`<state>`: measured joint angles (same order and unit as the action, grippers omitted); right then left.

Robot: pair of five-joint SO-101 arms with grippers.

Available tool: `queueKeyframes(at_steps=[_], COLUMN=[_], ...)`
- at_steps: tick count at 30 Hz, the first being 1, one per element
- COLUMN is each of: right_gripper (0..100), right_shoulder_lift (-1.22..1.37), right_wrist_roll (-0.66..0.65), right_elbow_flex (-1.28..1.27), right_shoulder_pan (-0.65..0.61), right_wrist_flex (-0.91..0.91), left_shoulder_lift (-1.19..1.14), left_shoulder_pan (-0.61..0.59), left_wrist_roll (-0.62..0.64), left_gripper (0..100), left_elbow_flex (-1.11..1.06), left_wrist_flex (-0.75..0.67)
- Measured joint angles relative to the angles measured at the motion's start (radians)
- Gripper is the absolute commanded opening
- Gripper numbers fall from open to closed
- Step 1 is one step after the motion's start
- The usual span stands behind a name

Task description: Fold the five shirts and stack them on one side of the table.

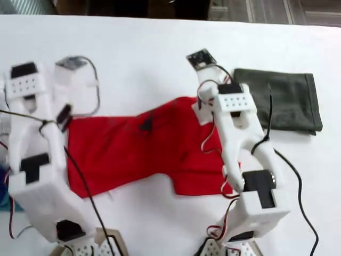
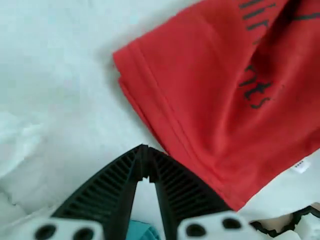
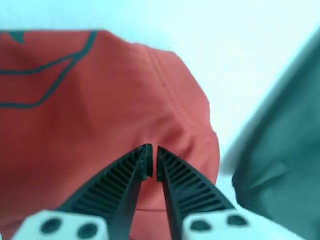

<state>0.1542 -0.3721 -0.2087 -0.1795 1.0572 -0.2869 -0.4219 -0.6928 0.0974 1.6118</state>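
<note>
The left jaws are pressed together over the tabletop (image 2: 60, 75), the red shirt (image 2: 225, 100) just beyond. The right jaws are closed too (tips above its edge), the folded green shirt (image 3: 280, 165) beside them.

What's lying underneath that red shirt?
The white table shows beside the red shirt. Its own doubled layers show at one hem; anything beneath the cloth is covered.

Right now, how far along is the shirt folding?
Done: one dark green shirt lies folded. In hand: the red shirt lies spread out, not folded up; the right gripper is shut over its edge, the left gripper shut beside it. Left: fold red, stack it on green, then the remaining shirts.
</note>
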Motion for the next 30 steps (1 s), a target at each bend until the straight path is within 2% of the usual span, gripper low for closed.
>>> queueKeyframes(at_steps=[4,7,12,17,21,30], right_gripper=[2.0,2.0,2.0,2.0,2.0,2.0], right_shoulder_lift=[0.000,-0.003,-0.006,-0.006,-0.006,0.115], right_wrist_roll=[0.000,0.000,0.000,0.000,0.002,0.002], right_elbow_flex=[-0.041,-0.068,-0.075,-0.094,-0.114,-0.114], right_shoulder_pan=[0.000,0.000,-0.002,-0.002,0.008,0.008], right_wrist_flex=[0.000,0.000,0.002,-0.055,-0.141,-0.272], left_shoulder_lift=[0.066,0.068,0.012,-0.120,-0.285,-0.729], left_shoulder_pan=[0.029,0.026,0.043,0.032,-0.003,-0.011], left_wrist_roll=[0.000,0.025,0.051,0.117,0.135,0.137], left_gripper=[3,3,3,3,3,3], left_elbow_flex=[-0.276,-0.368,-0.381,-0.236,0.017,0.804], left_wrist_flex=[-0.160,-0.287,-0.439,-0.459,-0.364,0.058])
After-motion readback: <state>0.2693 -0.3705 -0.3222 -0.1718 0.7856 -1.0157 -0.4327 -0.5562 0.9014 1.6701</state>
